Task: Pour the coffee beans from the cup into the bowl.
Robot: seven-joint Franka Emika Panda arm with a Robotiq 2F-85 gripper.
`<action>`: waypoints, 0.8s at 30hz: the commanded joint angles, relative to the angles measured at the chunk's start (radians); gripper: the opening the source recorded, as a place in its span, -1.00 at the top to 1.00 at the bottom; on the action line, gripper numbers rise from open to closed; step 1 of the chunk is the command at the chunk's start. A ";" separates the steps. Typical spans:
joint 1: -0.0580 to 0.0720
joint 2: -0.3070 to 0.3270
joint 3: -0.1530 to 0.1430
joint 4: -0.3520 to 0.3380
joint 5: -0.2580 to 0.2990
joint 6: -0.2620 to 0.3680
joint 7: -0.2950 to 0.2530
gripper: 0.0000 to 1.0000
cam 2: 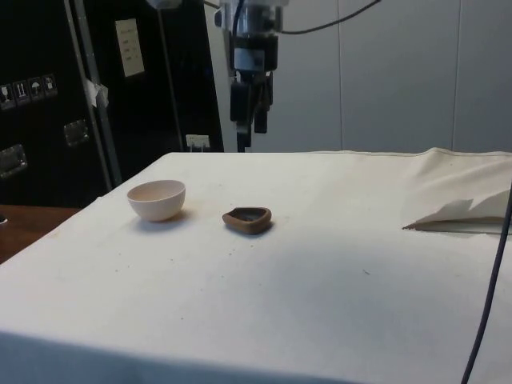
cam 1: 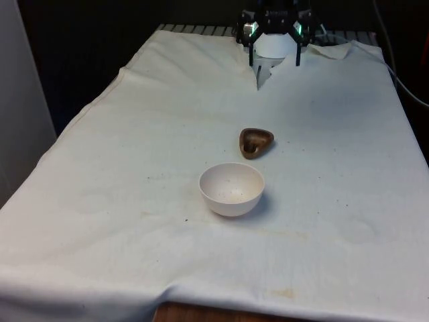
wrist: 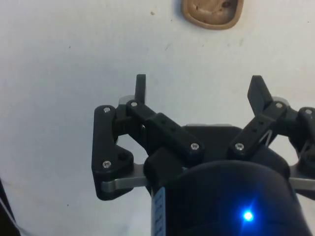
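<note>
A small brown cup point(cam 1: 256, 142) with dark coffee beans inside stands on the white cloth near the table's middle. Just in front of it, toward the near edge, sits a white bowl point(cam 1: 231, 189) that looks empty. My gripper point(cam 1: 275, 64) hangs open at the far end of the table, well above the cloth and behind the cup, holding nothing. The side view has the gripper point(cam 2: 250, 132) high above and beyond the cup point(cam 2: 247, 218), with the bowl point(cam 2: 157, 199) beside the cup. In the wrist view the cup point(wrist: 211, 12) lies beyond the open gripper point(wrist: 198, 83).
The cloth has a folded flap point(cam 2: 456, 216) near the robot's base. A black cable point(cam 2: 488, 304) hangs close to the side camera. The wooden table edge point(cam 1: 201, 314) shows under the cloth at the front.
</note>
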 commanded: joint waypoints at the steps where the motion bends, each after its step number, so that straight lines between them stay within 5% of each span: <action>1: 0.000 0.000 0.000 -0.010 -0.005 0.019 0.002 -1.00; 24: -0.001 0.088 0.000 -0.024 0.002 0.074 0.040 -1.00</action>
